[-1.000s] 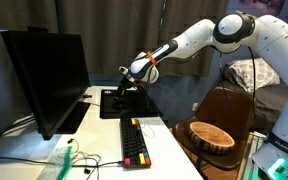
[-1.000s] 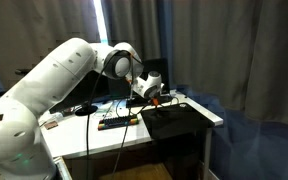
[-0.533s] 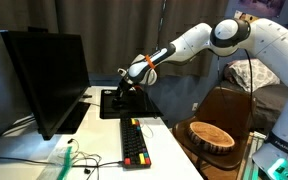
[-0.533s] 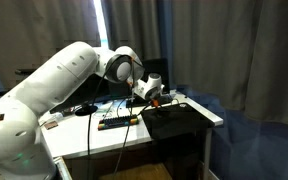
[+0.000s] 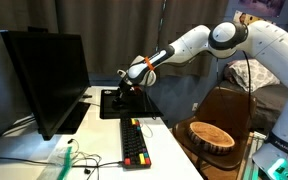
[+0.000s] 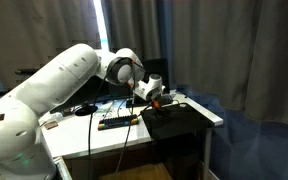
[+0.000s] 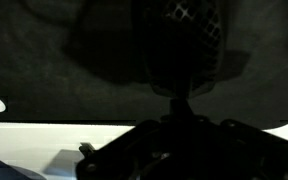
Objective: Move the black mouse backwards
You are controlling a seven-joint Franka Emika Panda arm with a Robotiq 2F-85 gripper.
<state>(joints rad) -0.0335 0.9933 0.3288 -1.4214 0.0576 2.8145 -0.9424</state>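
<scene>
Barely any movement this past second: your gripper [image 5: 120, 92] hangs low over the mouse pad [image 5: 111, 109], the black mouse [image 7: 144, 45] right beneath it. The jaws are shut. The backward move looks not yet begun.

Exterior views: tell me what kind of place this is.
Likely a home or office computer workstation: a monitor, a keyboard with red and yellow keys and a black mouse pad lie on a white table, with curtains behind.

The black mouse [image 7: 179, 50] lies on the mouse pad [image 7: 44, 60], near the keyboard [image 5: 135, 143]
</scene>
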